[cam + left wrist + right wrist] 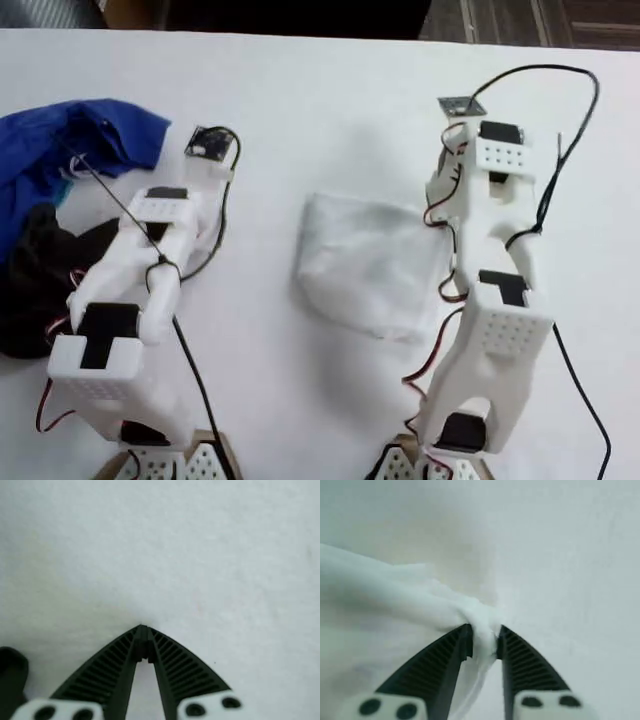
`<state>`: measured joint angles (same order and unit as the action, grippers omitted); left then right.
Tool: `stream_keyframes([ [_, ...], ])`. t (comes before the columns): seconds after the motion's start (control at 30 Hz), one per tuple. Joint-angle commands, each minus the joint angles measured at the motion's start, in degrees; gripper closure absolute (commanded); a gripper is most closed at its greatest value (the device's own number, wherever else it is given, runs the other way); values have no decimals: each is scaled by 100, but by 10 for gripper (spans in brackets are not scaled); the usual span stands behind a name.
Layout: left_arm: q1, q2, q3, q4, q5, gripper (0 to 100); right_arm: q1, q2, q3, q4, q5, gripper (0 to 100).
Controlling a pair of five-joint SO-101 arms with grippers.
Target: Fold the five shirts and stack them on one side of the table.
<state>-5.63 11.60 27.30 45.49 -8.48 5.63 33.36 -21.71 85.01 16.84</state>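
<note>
Now the right gripper [484, 632] is closed on the white shirt [395, 595]. In the right wrist view a thin fold of the white cloth is pinched between the two black ribbed fingers [445, 655], and the cloth spreads away from them over the table. In the high view this white shirt [368, 265] lies as a compact, roughly four-sided bundle in the middle of the white table [300, 90], between the two arms. The right arm [495, 300] stands just beside the edge of the bundle on its own side.

The left gripper [142, 630] has its fingers pressed together with nothing between them, and under it is bare table surface. In the high view the left arm [130, 290] stretches forward, well apart from the white shirt.

On the left side of the table lie two more shirts, not folded. The blue shirt [70, 145] is crumpled near the far left edge. The black shirt [30, 290] lies closer to the arm's base, touching the blue one and just beside the left arm.
</note>
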Motion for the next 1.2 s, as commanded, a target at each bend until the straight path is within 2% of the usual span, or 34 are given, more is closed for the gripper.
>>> stream_keyframes([
  [0.0, -9, -202, -31, -53, -53, 975, 136, -40, -334, 127, -35, 970],
  [0.3, -9, -202, -31, -53, -53, 975, 189, -31, -1354, 479, 44, 978],
  [0.57, -9, -202, -31, -53, -53, 975, 22, 22, -1837, 321, 1503, 978],
  [0.77, -9, -202, -31, -53, -53, 975, 4, 22, -1837, 259, 1653, 972],
  [0.83, -9, -202, -31, -53, -53, 975, -4, 22, -1837, 365, 1662, 929],
  [0.93, -9, -202, -31, -53, -53, 975, -31, -13, -1881, 541, 1679, 789],
  [1.0, -9, -202, -31, -53, -53, 975, -75, -84, -1908, 690, 1679, 742],
  [1.17, -9, -202, -31, -53, -53, 975, -725, -532, -1688, 1323, 1635, 835],
])
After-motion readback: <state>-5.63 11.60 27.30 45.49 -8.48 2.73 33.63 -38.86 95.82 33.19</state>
